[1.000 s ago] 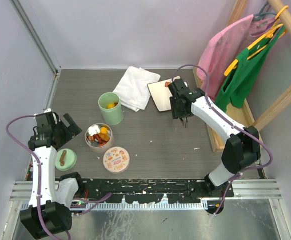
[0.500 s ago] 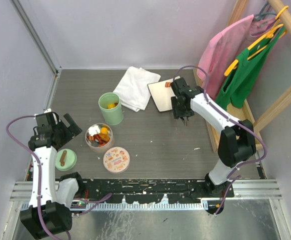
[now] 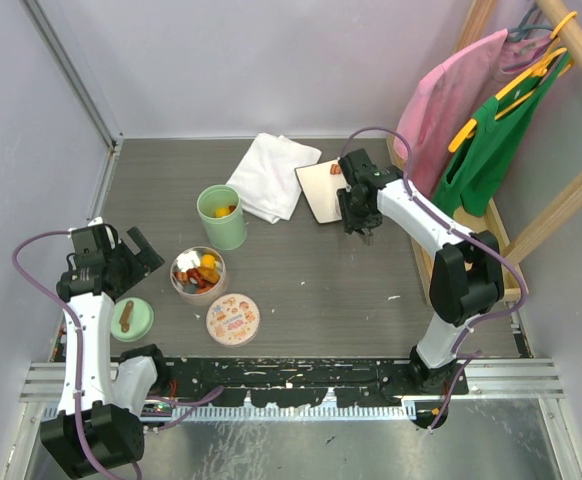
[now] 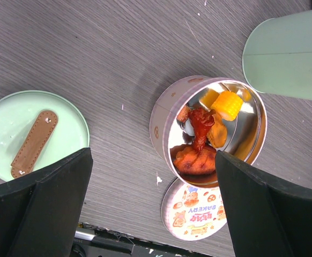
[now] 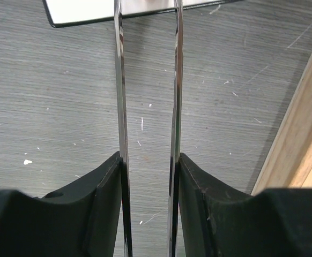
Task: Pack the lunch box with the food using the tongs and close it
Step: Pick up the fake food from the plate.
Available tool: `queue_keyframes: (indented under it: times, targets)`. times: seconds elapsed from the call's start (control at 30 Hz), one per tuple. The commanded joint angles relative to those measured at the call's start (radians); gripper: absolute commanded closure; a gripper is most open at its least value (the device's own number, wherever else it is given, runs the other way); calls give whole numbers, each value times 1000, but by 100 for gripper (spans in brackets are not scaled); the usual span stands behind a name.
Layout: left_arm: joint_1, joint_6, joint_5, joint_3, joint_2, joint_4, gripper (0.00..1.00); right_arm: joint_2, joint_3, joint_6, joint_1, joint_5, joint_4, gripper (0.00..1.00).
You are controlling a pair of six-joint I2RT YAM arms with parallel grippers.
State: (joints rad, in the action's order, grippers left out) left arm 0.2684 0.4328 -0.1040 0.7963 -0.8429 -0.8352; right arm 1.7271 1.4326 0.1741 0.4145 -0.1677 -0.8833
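Note:
My right gripper is shut on the tongs. Each of its fingers presses one slim metal arm, and the arms stand a little apart. The tong tips reach over the near edge of a white board, with a small orange-red piece by its far edge. A round tin holds food: orange, red, yellow and brown bits. Behind it stands a mint-green cup with yellow food inside. My left gripper hangs open and empty to the left of the tin and its printed lid.
A mint-green lid with a brown knob lies at the near left. A folded white cloth is at the back. A wooden rail runs close on the right, under a rack with pink and green aprons.
My right gripper has shifted slightly back and left toward the white board with the tongs, and the tong arms have closed a little. The left arm has not moved.

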Motion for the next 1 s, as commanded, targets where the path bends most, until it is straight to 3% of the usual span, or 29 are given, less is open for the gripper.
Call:
queue_keyframes:
  times: [0.0,0.6,0.97]
  targets:
    - [-3,-7,3,21,8,27,2,-1,60,-28,-3,38,18,53]
    - [-3,-8,3,23,4,24,2,52,104,-28,-3,37,6,53]
    - [-3,-8,1,23,-1,25,2,33,90,-23,0,47,7,60]
